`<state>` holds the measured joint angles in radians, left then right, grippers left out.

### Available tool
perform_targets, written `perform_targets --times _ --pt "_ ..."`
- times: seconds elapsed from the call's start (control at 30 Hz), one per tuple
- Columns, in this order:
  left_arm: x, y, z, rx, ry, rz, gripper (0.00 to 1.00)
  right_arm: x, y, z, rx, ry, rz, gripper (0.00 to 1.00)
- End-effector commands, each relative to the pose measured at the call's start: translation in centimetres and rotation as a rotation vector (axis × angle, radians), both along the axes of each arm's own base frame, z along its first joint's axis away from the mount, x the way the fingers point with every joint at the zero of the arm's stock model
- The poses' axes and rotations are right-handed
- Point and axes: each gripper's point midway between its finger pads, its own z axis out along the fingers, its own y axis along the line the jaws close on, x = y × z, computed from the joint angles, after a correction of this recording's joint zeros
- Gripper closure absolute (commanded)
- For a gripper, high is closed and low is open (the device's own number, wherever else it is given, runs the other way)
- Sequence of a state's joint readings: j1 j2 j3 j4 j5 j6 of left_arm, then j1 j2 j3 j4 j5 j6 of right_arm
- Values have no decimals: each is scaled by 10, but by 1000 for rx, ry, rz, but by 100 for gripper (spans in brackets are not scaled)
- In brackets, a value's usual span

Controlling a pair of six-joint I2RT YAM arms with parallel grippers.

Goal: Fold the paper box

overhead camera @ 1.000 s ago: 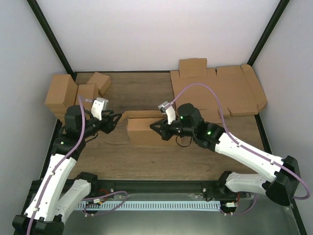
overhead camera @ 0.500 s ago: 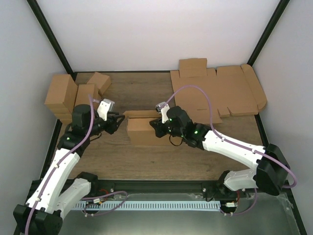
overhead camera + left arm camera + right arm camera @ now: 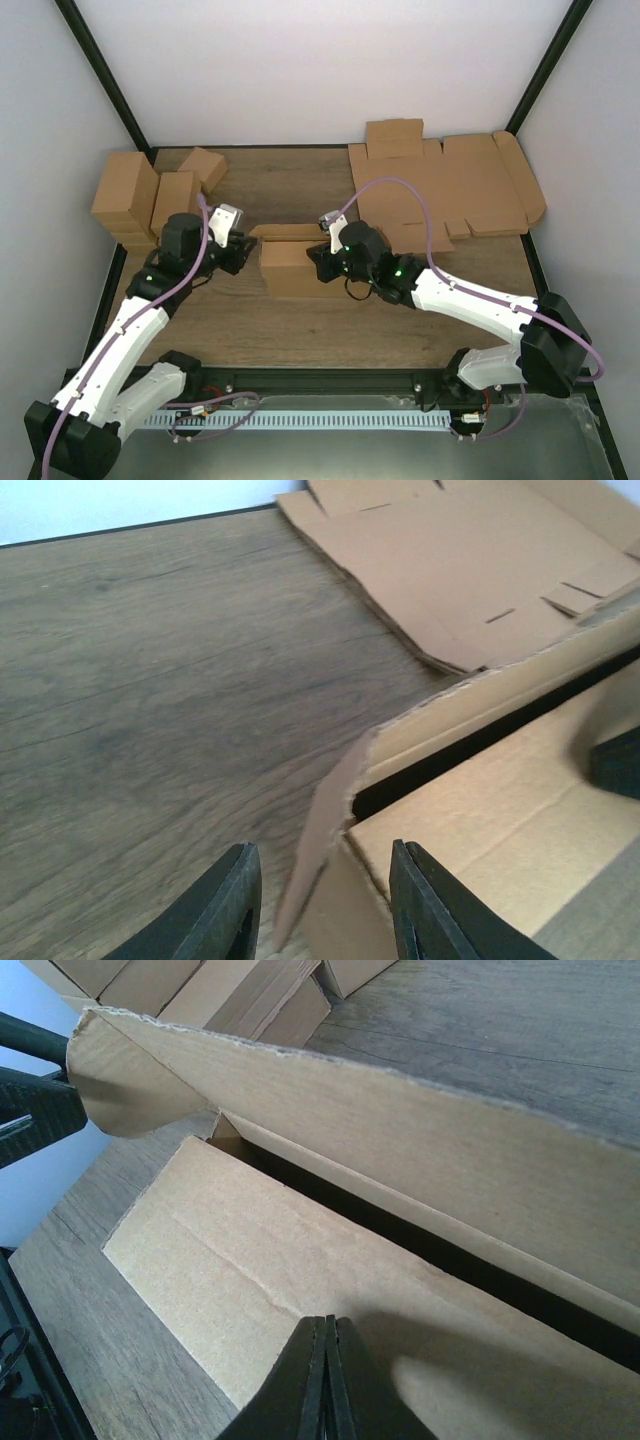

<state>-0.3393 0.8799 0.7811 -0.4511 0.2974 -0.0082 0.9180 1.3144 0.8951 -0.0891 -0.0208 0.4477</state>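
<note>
Far left: folded cartons [image 3: 125,195], closed, contents unseen. Left gripper [image 3: 322,885]: jaws spread, straddling the loose end flap of the paper box [image 3: 290,262], which sits mid-table between the arms. Judgement: ease that flap squarely into the dark slot under the lid, without creasing it. Nothing visible inside the box. Right gripper [image 3: 326,1360]: jaws pressed together, tips bracing the top panel. Far right: flat cardboard sheets [image 3: 450,190].

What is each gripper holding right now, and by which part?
Nothing is gripped. The left gripper is open at an end flap of the box. The right gripper is shut, with its tips at the box's top panel.
</note>
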Motion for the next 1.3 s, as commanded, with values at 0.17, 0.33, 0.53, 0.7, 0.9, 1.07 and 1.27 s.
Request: perform_targets --times 0.17,0.33,0.53,0.7,0.9,1.07,1.27 --pt "9 10 13 27 -31 73 59 -3 -5 -14 -38 23 -15 99" --pt "13 2 12 19 -10 39 62 -4 -5 -16 -45 27 -12 99" --pt "15 -4 14 28 24 5 83 -3 -4 -15 -43 25 -12 99" --pt "9 -8 17 -5 133 3 96 -2 -4 -21 -57 37 -15 99" --pt "-1 -5 12 -41 262 62 96 -1 -4 -26 -65 53 -26 99" --pt "-10 -11 9 -156 334 95 96 -2 -6 -32 -68 72 -39 99" --pt "-14 -9 1 -203 344 156 96 -2 -7 -32 -58 75 -48 99"
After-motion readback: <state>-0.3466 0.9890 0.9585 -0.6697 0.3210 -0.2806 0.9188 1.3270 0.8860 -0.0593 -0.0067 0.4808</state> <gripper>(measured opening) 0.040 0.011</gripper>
